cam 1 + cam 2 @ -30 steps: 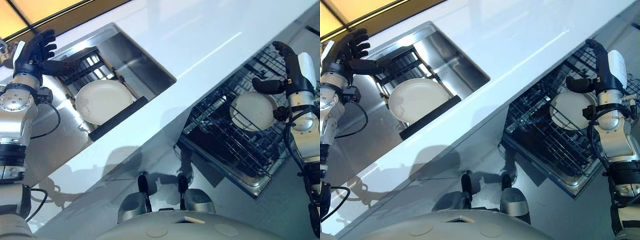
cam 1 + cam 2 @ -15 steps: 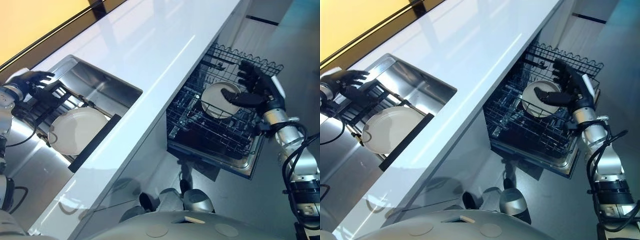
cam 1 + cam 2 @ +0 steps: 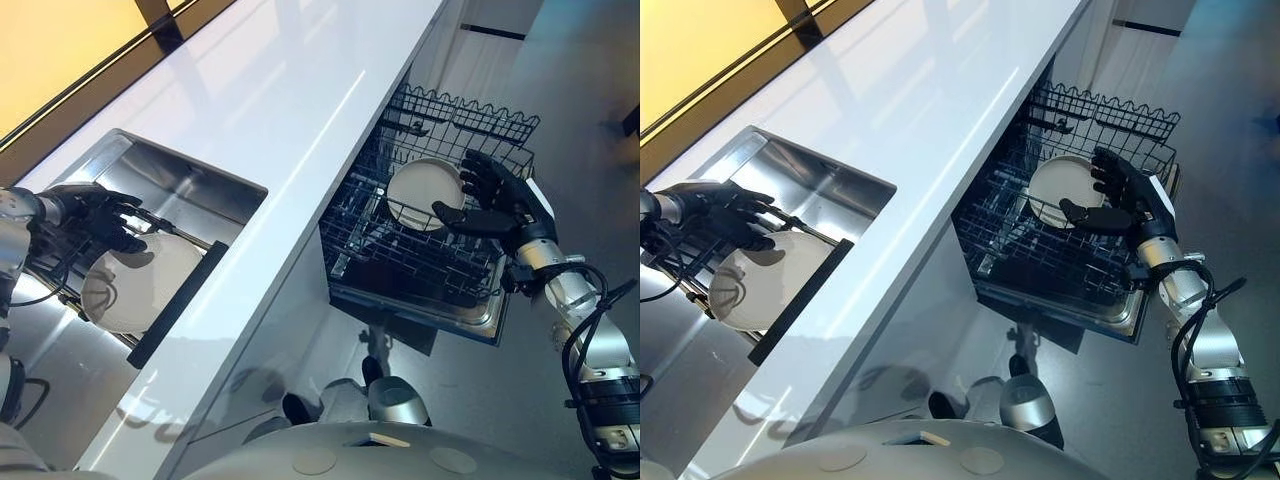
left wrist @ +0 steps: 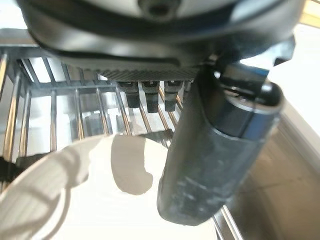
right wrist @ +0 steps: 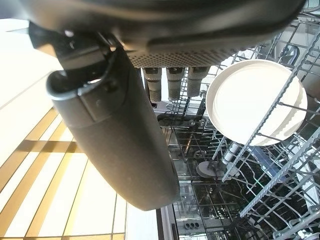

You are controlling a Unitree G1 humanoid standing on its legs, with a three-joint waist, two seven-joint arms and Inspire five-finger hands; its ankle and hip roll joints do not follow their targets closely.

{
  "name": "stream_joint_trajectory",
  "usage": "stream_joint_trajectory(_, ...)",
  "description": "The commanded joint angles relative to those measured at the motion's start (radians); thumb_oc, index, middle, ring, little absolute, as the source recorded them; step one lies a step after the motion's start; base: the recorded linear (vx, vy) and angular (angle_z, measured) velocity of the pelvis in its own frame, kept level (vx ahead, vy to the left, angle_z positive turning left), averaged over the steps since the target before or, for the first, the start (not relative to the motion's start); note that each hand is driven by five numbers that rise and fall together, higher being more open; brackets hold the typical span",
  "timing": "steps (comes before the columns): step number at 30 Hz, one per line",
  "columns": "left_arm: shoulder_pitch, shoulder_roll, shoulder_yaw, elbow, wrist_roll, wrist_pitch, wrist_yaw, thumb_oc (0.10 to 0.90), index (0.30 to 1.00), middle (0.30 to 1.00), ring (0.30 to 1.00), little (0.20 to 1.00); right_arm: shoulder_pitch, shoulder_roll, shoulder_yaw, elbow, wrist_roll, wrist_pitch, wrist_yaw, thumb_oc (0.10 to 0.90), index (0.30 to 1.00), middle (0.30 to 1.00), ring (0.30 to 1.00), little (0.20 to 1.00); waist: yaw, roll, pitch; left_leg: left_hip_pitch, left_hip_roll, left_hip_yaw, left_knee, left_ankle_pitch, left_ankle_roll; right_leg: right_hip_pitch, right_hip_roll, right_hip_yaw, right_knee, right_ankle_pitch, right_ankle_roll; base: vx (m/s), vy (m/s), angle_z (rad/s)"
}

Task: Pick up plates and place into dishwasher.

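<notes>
White plate (image 3: pixel 135 285) is leaning inside the sink (image 3: pixel 200 185); the left robot hand (image 3: pixel 105 215) is hovering at its upper rim, fingers spread, gripping nothing. Right robot hand (image 3: pixel 495 200) is hanging open and empty beside a second plate (image 3: pixel 422 192) standing in the dishwasher rack (image 3: pixel 420 265). Risk: the smooth rim is likely slipping from a shallow pinch, or knocking the sink wall on lift-out.
</notes>
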Motion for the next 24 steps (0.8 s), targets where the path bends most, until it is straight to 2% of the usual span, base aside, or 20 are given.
stream_joint_trajectory(1, 0.050, 0.088, -0.022, 0.000, 0.100, 0.034, -0.137, 0.800, 0.900, 0.900, 0.900, 0.900, -0.097, -0.047, -0.042, -0.112, 0.017, -0.110, -0.015, 0.800, 0.900, 0.900, 0.900, 0.900, 0.034, 0.049, -0.082, -0.041, -0.079, -0.028, 0.035, -0.095, 0.051, -0.065, 0.012, -0.065, 0.114, -0.086, 0.118, 0.00, -0.028, -0.07)
stream_joint_trajectory(4, 0.087, 0.084, -0.023, -0.012, 0.112, 0.042, -0.208, 0.800, 0.900, 0.900, 0.900, 0.900, -0.106, -0.047, -0.019, -0.113, 0.013, -0.103, -0.031, 0.800, 0.900, 0.900, 0.900, 0.900, 0.044, 0.046, -0.078, -0.043, -0.079, -0.039, 0.039, -0.096, 0.054, -0.064, 0.013, -0.077, 0.116, -0.088, 0.115, -0.01, -0.040, -0.09)
stream_joint_trajectory(9, 0.126, 0.090, -0.003, -0.051, 0.130, 0.064, -0.239, 0.800, 0.900, 0.900, 0.900, 0.900, -0.107, -0.037, -0.003, -0.100, 0.004, -0.107, -0.041, 0.800, 0.900, 0.900, 0.900, 0.900, 0.062, 0.041, -0.079, -0.046, -0.078, -0.051, 0.044, -0.098, 0.056, -0.059, 0.017, -0.095, 0.117, -0.093, 0.110, -0.01, -0.059, -0.16)
stream_joint_trajectory(12, 0.159, 0.102, 0.022, -0.071, 0.133, 0.055, -0.223, 0.800, 0.900, 0.900, 0.900, 0.900, -0.110, -0.037, 0.001, -0.099, 0.007, -0.102, -0.050, 0.800, 0.900, 0.900, 0.900, 0.900, 0.073, 0.039, -0.077, -0.049, -0.077, -0.062, 0.047, -0.097, 0.056, -0.055, 0.020, -0.106, 0.119, -0.098, 0.105, 0.00, -0.056, 0.00)
stream_joint_trajectory(16, 0.190, 0.105, 0.059, -0.105, 0.095, 0.047, -0.150, 0.800, 0.900, 0.900, 0.900, 0.900, -0.108, -0.032, -0.002, -0.099, 0.013, -0.095, -0.062, 0.800, 0.900, 0.900, 0.900, 0.900, 0.086, 0.037, -0.077, -0.052, -0.078, -0.074, 0.048, -0.096, 0.055, -0.050, 0.024, -0.116, 0.118, -0.103, 0.098, 0.00, -0.046, 0.05)
stream_joint_trajectory(19, 0.202, 0.108, 0.131, -0.137, -0.053, -0.027, 0.183, 0.800, 0.900, 0.900, 0.900, 0.900, -0.103, -0.025, -0.011, -0.087, 0.018, -0.092, -0.055, 0.800, 0.900, 0.900, 0.900, 0.900, 0.096, 0.033, -0.078, -0.054, -0.078, -0.086, 0.049, -0.094, 0.052, -0.046, 0.030, -0.121, 0.119, -0.108, 0.092, 0.01, -0.049, 0.05)
stream_joint_trajectory(21, 0.181, 0.094, 0.192, -0.119, -0.191, -0.125, 0.393, 0.800, 0.900, 0.900, 0.900, 0.900, -0.098, -0.022, -0.024, -0.076, 0.026, -0.086, -0.039, 0.800, 0.900, 0.900, 0.900, 0.900, 0.096, 0.028, -0.082, -0.051, -0.077, -0.089, 0.046, -0.093, 0.051, -0.042, 0.033, -0.122, 0.119, -0.113, 0.090, 0.03, -0.047, 0.06)
stream_joint_trajectory(22, 0.158, 0.080, 0.232, -0.101, -0.219, -0.152, 0.431, 0.800, 0.900, 0.900, 0.900, 0.900, -0.096, -0.015, -0.030, -0.071, 0.024, -0.083, -0.031, 0.800, 0.900, 0.900, 0.900, 0.900, 0.097, 0.026, -0.086, -0.053, -0.076, -0.088, 0.045, -0.090, 0.048, -0.042, 0.035, -0.121, 0.118, -0.113, 0.088, 0.05, -0.049, 0.03)
stream_joint_trajectory(23, 0.138, 0.073, 0.254, -0.076, -0.281, -0.216, 0.497, 0.800, 0.900, 0.900, 0.900, 0.900, -0.093, -0.009, -0.034, -0.063, 0.020, -0.083, -0.020, 0.800, 0.900, 0.900, 0.900, 0.900, 0.095, 0.025, -0.089, -0.053, -0.075, -0.088, 0.043, -0.088, 0.046, -0.042, 0.036, -0.121, 0.117, -0.113, 0.086, 0.05, -0.038, 0.04)
stream_joint_trajectory(24, 0.121, 0.062, 0.273, -0.068, -0.316, -0.234, 0.528, 0.800, 0.900, 0.900, 0.900, 0.900, -0.091, -0.002, -0.034, -0.057, 0.017, -0.086, -0.014, 0.800, 0.900, 0.900, 0.900, 0.900, 0.094, 0.023, -0.092, -0.053, -0.074, -0.088, 0.042, -0.085, 0.045, -0.043, 0.038, -0.119, 0.118, -0.112, 0.085, 0.06, -0.043, 0.05)
